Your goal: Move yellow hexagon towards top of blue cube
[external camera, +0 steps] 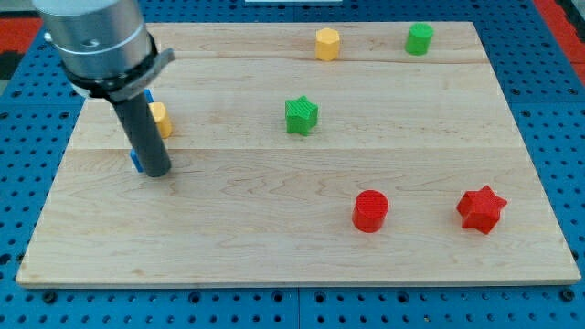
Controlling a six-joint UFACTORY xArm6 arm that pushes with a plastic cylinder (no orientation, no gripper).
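Observation:
A yellow hexagon [327, 43] sits near the view's top edge, right of centre. My tip [156, 172] rests on the board at the view's left. The rod hides most of what lies behind it. A sliver of a blue block [134, 163] shows at the tip's left side, touching or nearly touching the rod. Another blue sliver [148, 95] shows higher up beside the rod; I cannot tell either blue block's shape. A second yellow block [162, 119] peeks out on the rod's right side. The yellow hexagon is far to the right of and above my tip.
A green star [301, 115] lies at the board's middle. A green block [420, 38] is at the view's top right. A red cylinder [370, 210] and a red star [482, 208] lie at the lower right. The wooden board [274, 256] sits on a blue surface.

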